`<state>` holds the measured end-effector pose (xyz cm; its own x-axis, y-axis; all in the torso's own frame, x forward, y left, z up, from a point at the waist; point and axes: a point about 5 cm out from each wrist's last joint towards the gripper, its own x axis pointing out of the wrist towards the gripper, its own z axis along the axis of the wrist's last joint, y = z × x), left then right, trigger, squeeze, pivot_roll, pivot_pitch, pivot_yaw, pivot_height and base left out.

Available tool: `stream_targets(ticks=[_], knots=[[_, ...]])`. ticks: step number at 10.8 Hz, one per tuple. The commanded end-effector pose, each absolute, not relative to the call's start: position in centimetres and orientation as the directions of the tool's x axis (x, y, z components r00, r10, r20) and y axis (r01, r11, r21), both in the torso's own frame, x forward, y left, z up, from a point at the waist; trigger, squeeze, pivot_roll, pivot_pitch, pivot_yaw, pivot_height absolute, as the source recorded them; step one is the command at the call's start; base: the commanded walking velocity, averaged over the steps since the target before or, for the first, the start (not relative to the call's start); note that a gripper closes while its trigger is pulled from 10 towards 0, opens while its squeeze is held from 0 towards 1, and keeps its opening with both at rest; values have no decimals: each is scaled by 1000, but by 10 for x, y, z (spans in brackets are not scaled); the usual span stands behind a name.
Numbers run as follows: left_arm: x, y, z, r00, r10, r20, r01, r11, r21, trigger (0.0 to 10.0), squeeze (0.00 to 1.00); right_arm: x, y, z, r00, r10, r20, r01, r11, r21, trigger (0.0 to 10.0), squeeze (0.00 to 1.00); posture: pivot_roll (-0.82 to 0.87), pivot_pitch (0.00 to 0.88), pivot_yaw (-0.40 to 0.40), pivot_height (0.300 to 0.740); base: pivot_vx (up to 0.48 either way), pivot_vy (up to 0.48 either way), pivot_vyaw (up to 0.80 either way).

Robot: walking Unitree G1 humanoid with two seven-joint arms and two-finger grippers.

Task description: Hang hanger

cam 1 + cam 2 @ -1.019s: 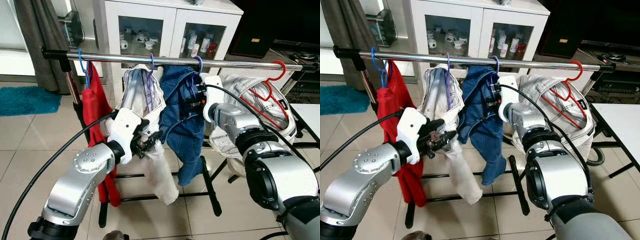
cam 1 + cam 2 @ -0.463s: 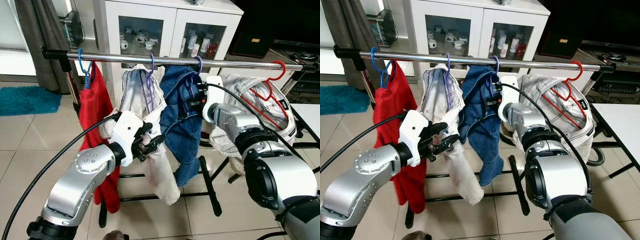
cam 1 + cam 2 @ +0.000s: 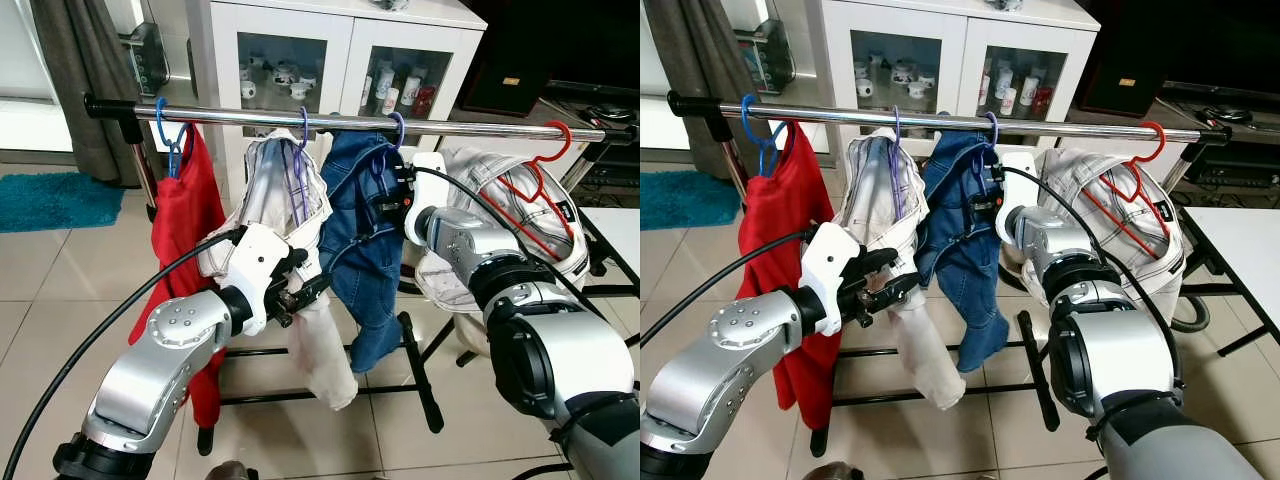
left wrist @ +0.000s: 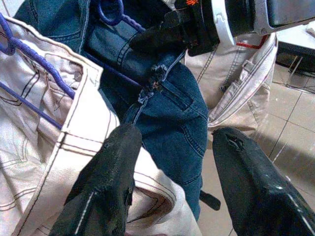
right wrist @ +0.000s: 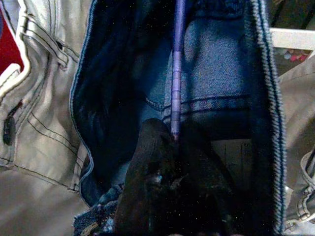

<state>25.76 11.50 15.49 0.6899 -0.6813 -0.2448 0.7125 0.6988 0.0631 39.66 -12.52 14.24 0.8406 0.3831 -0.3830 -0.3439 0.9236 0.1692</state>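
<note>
Chrome rail [image 3: 470,127] ran across in front of me, carrying four garments. Blue jeans [image 3: 362,250] hung near its middle on a purple hanger [image 3: 388,150], whose hook sat over the rail. My right gripper [image 3: 392,192] was up at the waistband of those jeans, its fingers [image 5: 167,187] pinched together on the hanger's thin purple bar. My left gripper [image 3: 305,292] hovered lower, just beside the white jeans [image 3: 290,215] on their own purple hanger, with its fingers [image 4: 106,187] spread wide and nothing between them. A red shirt [image 3: 190,230] hung on a blue hanger [image 3: 165,125] at my left end, and pale jeans [image 3: 520,215] on a red hanger [image 3: 545,165] at my right.
</note>
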Motion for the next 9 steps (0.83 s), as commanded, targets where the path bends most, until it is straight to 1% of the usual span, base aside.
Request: stream_targets(ticks=[1, 3, 5, 6, 9], knots=[[257, 111, 160, 682, -694, -231, 724, 685, 76, 10000, 0, 402, -124, 157, 864, 395, -312, -359, 918, 167, 0, 0, 38, 0, -104, 740, 0, 0, 0], [259, 114, 163, 705, -676, -212, 703, 707, 81, 10000, 0, 406, -126, 175, 886, 427, -180, -393, 898, 196, 0, 0, 43, 0, -108, 740, 0, 0, 0], [258, 118, 163, 713, -669, -210, 694, 716, 78, 10000, 0, 406, -137, 190, 896, 441, -55, -422, 882, 210, 0, 0, 42, 0, -107, 740, 0, 0, 0], [258, 119, 163, 714, -667, -212, 693, 717, 77, 10000, 0, 405, -141, 194, 890, 456, -13, -442, 870, 220, 0, 0, 39, 0, -100, 740, 0, 0, 0], [259, 121, 161, 714, -664, -222, 693, 716, 84, 10000, 0, 390, -152, 202, 855, 508, 100, -518, 836, 183, 0, 0, 32, 0, -82, 740, 0, 0, 0]])
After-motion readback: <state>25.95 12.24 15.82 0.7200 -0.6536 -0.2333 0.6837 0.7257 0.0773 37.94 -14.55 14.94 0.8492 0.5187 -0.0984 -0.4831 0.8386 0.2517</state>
